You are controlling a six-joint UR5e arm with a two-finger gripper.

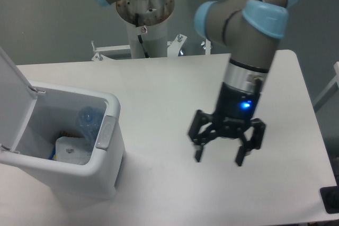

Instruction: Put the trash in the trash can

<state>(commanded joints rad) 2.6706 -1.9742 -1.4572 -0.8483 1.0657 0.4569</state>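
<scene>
The trash can [63, 175] is white, with a grey latch tab [105, 132] on its right rim. Inside it lie a clear bottle [87, 121] with a bluish tint and a white wrapper [71, 151]. The counter [159, 93] is plain white. The hand [220, 156] is black, with a blue light [244, 105] glowing above it; the arm [249, 41] is grey with light-blue caps.

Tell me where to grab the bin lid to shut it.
Grip the lid by its free upper edge, coming from the right over the open bin. It stands raised on the bin's left side, so that edge is the exposed part. The hand is open.
</scene>
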